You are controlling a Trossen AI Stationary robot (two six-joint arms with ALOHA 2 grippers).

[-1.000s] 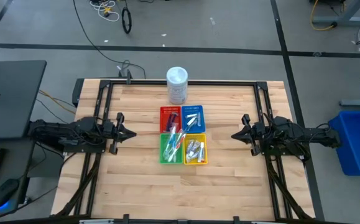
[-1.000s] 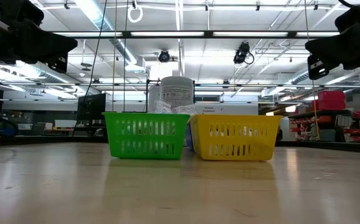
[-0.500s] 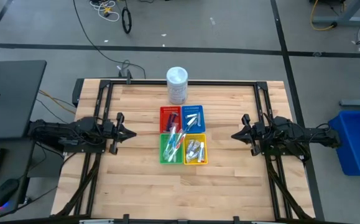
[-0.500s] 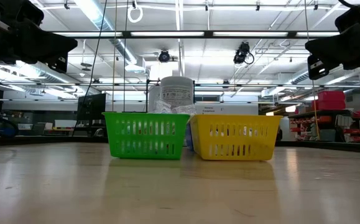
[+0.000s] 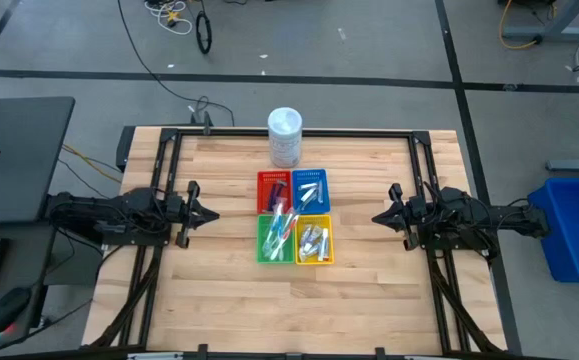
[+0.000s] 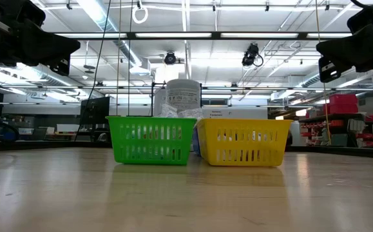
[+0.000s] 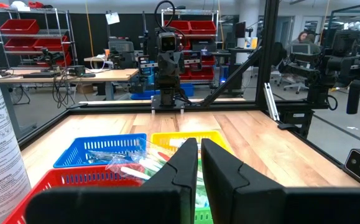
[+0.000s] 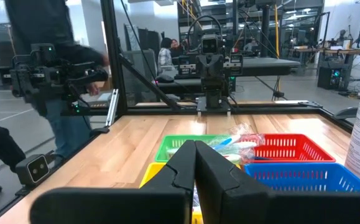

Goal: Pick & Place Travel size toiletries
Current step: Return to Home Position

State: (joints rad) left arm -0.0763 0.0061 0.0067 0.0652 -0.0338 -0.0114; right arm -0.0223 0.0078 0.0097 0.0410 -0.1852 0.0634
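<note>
My left claw (image 5: 213,213) and right claw (image 5: 375,217) hang closed, holding nothing, at the table's (image 5: 219,300) sides; the toiletries (image 5: 311,240) lie in the trays (image 5: 260,190) mid-table.

site: robotics lab / workshop | evidence: red bins (image 7: 19,26) on wire shelving (image 7: 69,32), workbenches (image 7: 68,73), ceiling strip lights (image 6: 167,35), loose floor cables (image 5: 164,12)

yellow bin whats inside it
From above, the yellow bin holds a few small white tubes. Anything under them is covered, and the low view's slotted wall hides them.
</note>
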